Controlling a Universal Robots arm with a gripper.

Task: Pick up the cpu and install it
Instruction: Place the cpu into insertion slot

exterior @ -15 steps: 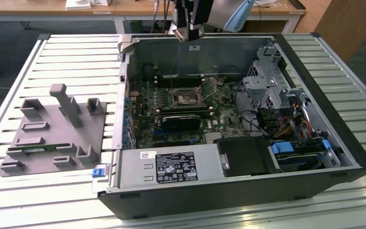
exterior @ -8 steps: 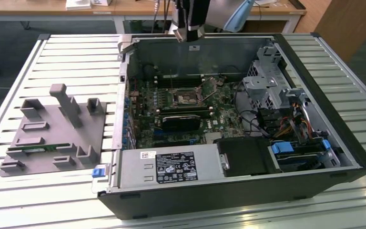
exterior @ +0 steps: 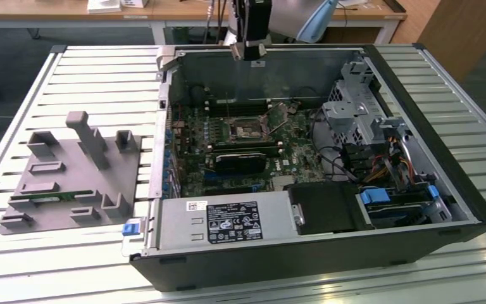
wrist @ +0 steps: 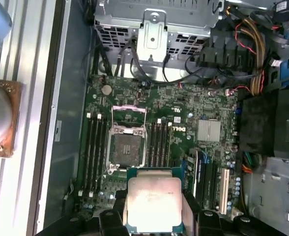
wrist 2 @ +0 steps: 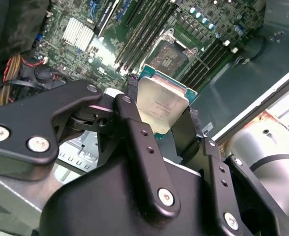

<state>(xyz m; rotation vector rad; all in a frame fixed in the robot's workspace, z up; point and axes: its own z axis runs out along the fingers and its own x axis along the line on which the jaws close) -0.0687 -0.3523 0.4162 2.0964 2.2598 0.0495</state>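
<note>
My gripper [wrist 2: 159, 115] is shut on the cpu [wrist 2: 161, 104], a flat square chip with a silver-grey top and a green rim, held by two opposite edges between the black fingers [wrist 2: 132, 98]. In the first wrist view the cpu [wrist: 153, 202] hangs above the motherboard, just beside the open socket [wrist: 127, 147], whose metal frame [wrist: 128, 113] is flipped up. In the exterior view the gripper [exterior: 252, 54] hovers high over the far wall of the open computer case [exterior: 412, 95], well above the socket [exterior: 247, 131].
Memory slots [wrist: 95, 147] flank the socket on both sides. A drive cage [exterior: 353, 107] and cable bundles [exterior: 378, 168] fill the case at the exterior view's right, and a power supply [exterior: 226, 221] sits at the front. A grey parts fixture [exterior: 66, 177] lies on the slatted table [exterior: 99, 76].
</note>
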